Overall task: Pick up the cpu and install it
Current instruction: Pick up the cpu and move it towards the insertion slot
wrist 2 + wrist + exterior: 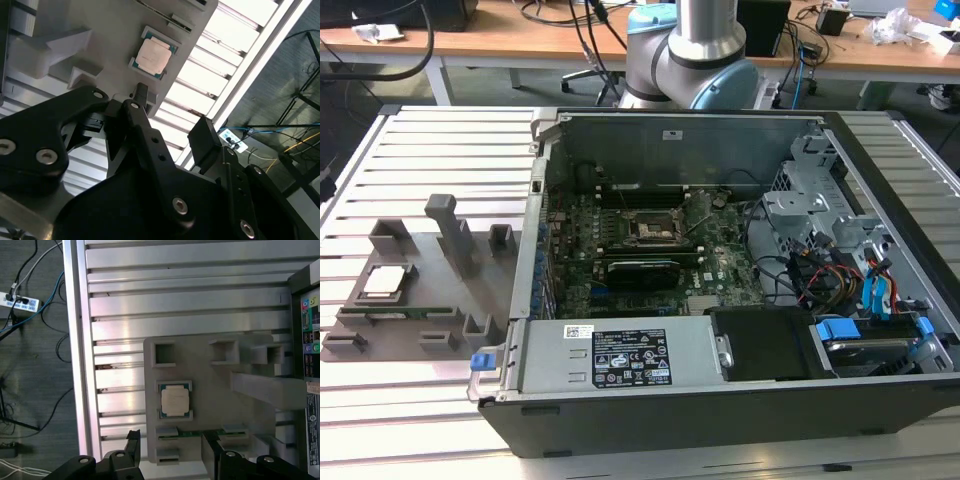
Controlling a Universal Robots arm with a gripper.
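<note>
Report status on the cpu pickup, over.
Hand open, empty, off the cpu. Cpu sits flat in grey holder, not gripped. Nothing between them.

Slotted aluminium table (pixel 420 135), its ribs running across the exterior view. Two things lie directly on it. An open computer case (pixel 620 425) sits toward the exterior view's right. A grey fixture plate (pixel 435 285) lies just beside the case, on the exterior view's left. The plate in turn carries the cpu (pixel 382 281), flat in a framed seat, and a green memory stick (pixel 395 313) near it.
</note>
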